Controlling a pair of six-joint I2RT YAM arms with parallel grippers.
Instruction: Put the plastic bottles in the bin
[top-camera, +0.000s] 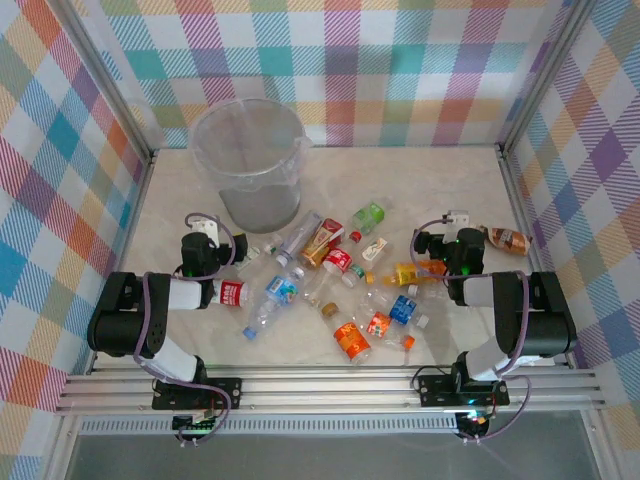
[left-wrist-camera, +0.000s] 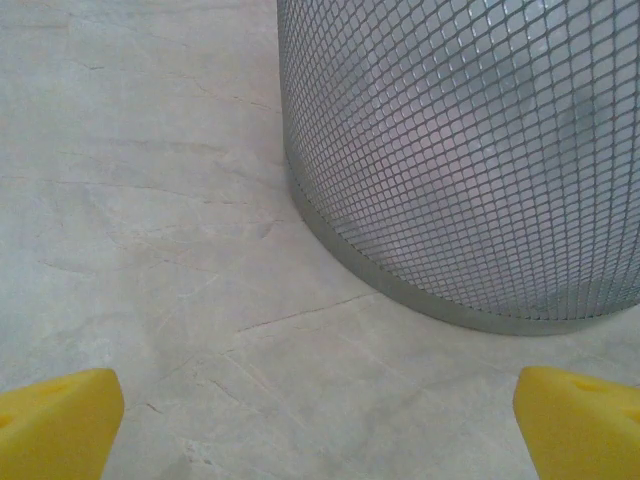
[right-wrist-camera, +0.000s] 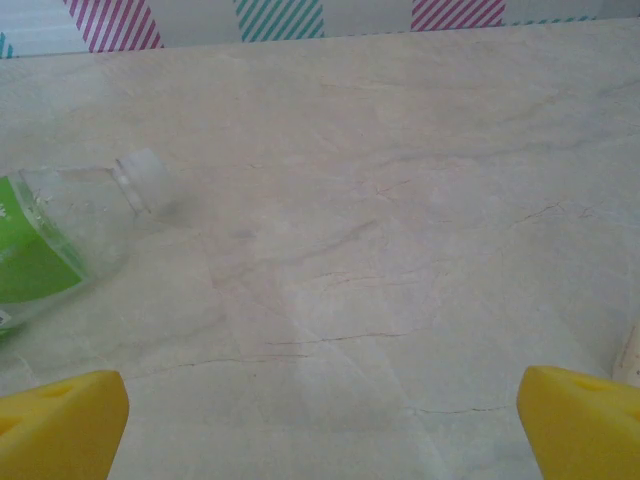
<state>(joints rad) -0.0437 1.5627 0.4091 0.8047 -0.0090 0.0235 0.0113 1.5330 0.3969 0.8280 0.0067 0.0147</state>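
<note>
Both spread wide and empty: left tool (left-wrist-camera: 320, 430) low over bare desk (left-wrist-camera: 130, 200), facing mesh-patterned wall of bin (left-wrist-camera: 460, 150) close ahead; right tool (right-wrist-camera: 320, 430) over bare desk, green-label bottle (right-wrist-camera: 50, 250) lying on its side ahead-left. Roughly fifteen bottles (top-camera: 340, 262) scattered mid-desk between arms, all lying down. Bin upright at far left-centre of desk, just beyond nearest bottles.
</note>
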